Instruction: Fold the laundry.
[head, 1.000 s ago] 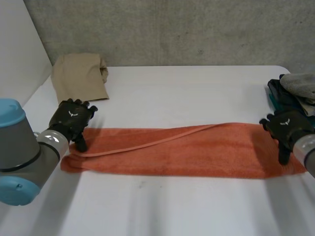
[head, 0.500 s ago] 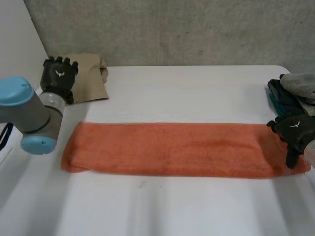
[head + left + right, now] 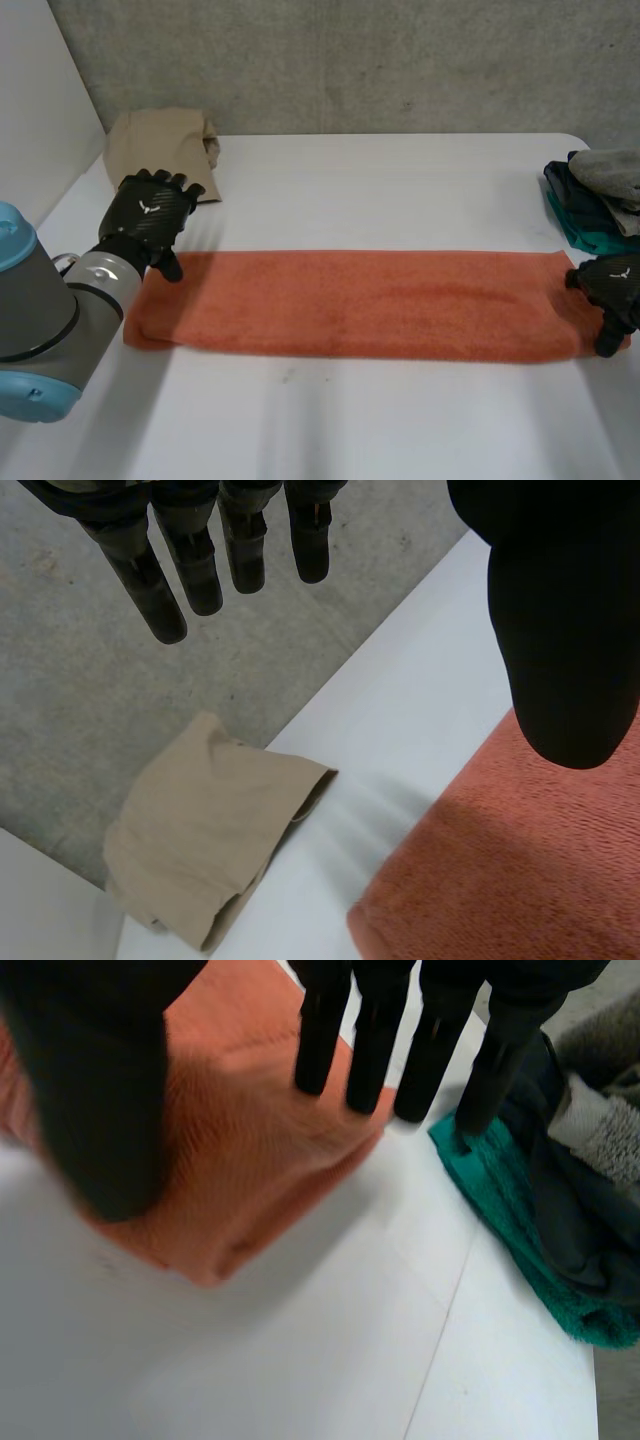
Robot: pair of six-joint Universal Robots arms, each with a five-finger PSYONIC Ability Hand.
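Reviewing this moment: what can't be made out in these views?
1. Head view: the right hand covers the orange towel's right end; the clothes pile runs off the picture's edge.
2. Right wrist view: whether the straight fingers touch the towel cannot be told; the thumb hides part of its long edge.
3. Left wrist view: the left hand's thumb hides part of the towel's other end.

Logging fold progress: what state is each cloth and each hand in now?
Orange towel: folded into a long strip, flat on the table.
Tan cloth: folded, lying apart from the towel.
Clothes pile: heaped, unfolded.
Left hand: open, at the towel's left end.
Right hand: open, at the towel's right end.
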